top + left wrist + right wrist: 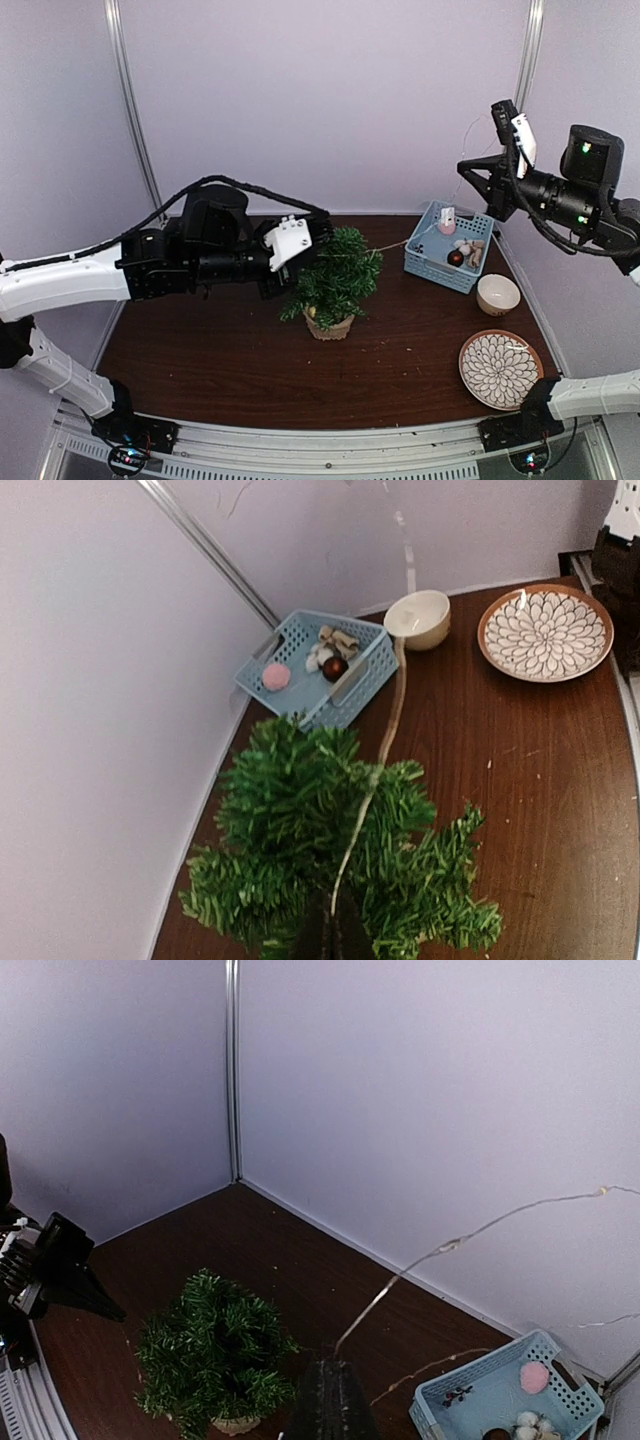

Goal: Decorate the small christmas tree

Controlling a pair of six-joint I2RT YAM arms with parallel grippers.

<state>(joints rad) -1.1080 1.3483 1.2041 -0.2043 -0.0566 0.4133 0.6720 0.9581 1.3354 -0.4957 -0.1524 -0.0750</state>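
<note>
Left end effector (pixel 330 925) and right end effector (pixel 335 1380) each pinch shut on the light wire (pixel 385 720) stretched over the tree (pixel 335 275); winding it round seems next, needing coordinated slack.

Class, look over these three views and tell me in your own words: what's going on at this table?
Two robot arms hold a thin wire strand between them at the small christmas tree. The left end effector is shut on the strand just above the branches. The right end effector is shut on it too, raised high on the right. The blue basket holds ornaments, and none show on the tree. A bowl and a patterned plate sit untouched.
</note>
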